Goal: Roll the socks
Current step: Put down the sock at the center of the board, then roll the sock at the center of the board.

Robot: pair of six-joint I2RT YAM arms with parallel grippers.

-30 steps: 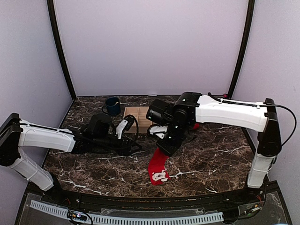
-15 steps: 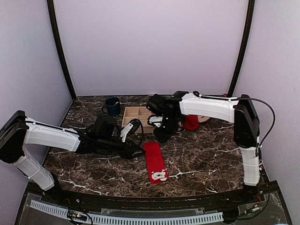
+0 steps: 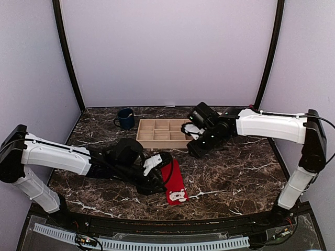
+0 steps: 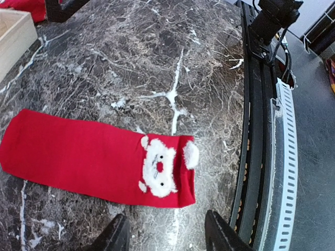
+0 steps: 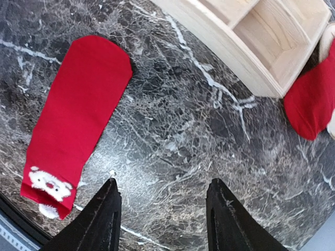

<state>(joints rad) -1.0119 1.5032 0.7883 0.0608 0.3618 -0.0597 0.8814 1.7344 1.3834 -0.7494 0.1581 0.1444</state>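
Since a sec ago the right arm has let go of the bright red fabric sock w/ white figure print (image 3: pixel 174 183) and pulled back toward the pale wooden compartment tray (image 3: pixel 162 133). The left arm has swung in beside the sock.

The sock now lies flat at full length on the dark marble-look table (image 3: pixel 235 172), in front of the tray, w/ its figure end toward the near edge. A second red sock (image 5: pixel 310 99) shows only partly in the wrist views, just past a corner of the tray. Its shape can't be told.

Step in hand, by my judgement: sock 1 is laid out and rolling has not yet begun. The next move prob. calls for a gripper to come down on one short end, catch the cloth and turn it over itself along the length. The fabric is thin on a hard top, so the fingers would need to reach right to the surface.

Pose:
- **Left arm:** stretched low across the table. The left gripper (image 3: pixel 152 166) sits just beside the sock's long left edge, fingers spread w/ nothing btwn them.
- **Right arm:** reaches in from the right. The right gripper (image 3: pixel 194 149) is over bare table near the tray's front right corner, apart from the flat sock, fingers also spread and empty.
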